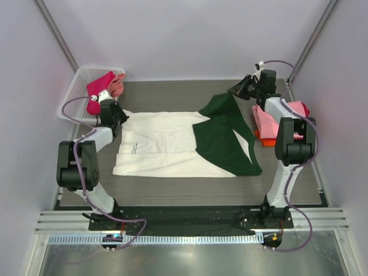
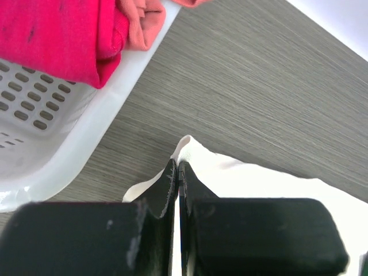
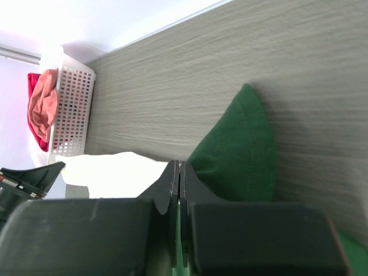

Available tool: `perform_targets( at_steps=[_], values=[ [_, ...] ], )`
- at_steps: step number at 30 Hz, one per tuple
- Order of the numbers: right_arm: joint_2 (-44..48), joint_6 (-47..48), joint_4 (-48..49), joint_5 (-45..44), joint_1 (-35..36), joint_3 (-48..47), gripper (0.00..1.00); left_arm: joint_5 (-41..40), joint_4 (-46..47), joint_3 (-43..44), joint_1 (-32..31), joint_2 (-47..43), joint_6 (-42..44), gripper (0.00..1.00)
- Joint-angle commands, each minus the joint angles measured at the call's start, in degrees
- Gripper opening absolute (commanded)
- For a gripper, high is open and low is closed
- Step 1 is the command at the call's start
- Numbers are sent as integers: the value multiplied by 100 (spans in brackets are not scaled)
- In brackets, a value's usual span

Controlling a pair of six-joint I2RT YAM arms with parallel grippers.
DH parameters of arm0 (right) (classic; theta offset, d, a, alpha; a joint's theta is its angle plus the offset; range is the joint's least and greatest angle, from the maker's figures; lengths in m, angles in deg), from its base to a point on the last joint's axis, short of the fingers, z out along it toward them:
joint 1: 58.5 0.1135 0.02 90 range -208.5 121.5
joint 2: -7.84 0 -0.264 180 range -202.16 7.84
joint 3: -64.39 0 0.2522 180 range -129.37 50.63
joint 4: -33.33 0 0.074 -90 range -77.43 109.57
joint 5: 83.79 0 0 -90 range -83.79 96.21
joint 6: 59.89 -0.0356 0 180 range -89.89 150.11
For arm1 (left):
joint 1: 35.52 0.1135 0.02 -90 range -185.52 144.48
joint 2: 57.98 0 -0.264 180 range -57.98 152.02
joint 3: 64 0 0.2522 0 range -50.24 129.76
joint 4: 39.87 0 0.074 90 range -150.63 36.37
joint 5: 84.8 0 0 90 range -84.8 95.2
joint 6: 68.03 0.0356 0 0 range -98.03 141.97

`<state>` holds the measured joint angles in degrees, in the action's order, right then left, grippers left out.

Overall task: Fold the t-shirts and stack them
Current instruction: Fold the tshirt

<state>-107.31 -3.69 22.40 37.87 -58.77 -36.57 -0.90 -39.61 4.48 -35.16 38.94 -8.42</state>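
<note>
The cream t-shirt (image 1: 161, 144) with dark green sleeves (image 1: 224, 138) lies spread on the table, its right side folded over in green. My left gripper (image 1: 121, 118) is shut on the shirt's far left corner; cream cloth (image 2: 190, 152) pokes out past the closed tips (image 2: 178, 167). My right gripper (image 1: 234, 90) is shut on the shirt's far right edge by the raised green sleeve (image 3: 241, 144), green cloth showing between the closed tips (image 3: 179, 167). The print is visible.
A white mesh basket (image 1: 72, 95) at the far left holds a magenta tee (image 1: 96, 87) and a salmon-orange one (image 1: 118, 85); both show in the left wrist view (image 2: 57, 34) (image 2: 141, 26). Folded pink (image 1: 263, 119) and orange tees (image 1: 265, 140) lie by the right arm.
</note>
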Motion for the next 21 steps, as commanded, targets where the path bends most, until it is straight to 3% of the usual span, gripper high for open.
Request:
perform_targets(
  at_steps=[1,7,17,21],
  values=[
    [686,75,244,183,-131,176,1,48,654,-276,17,-323,235,0],
    [1064,75,227,279,-175,501,1,294,1278,-734,17,-552,306,0],
    [1733,260,16,297,-210,1178,1,593,1208,-1033,96,-903,394,0],
    [2031,357,-133,279,-254,1389,1,1111,1068,-1112,192,-1114,481,0]
  ],
)
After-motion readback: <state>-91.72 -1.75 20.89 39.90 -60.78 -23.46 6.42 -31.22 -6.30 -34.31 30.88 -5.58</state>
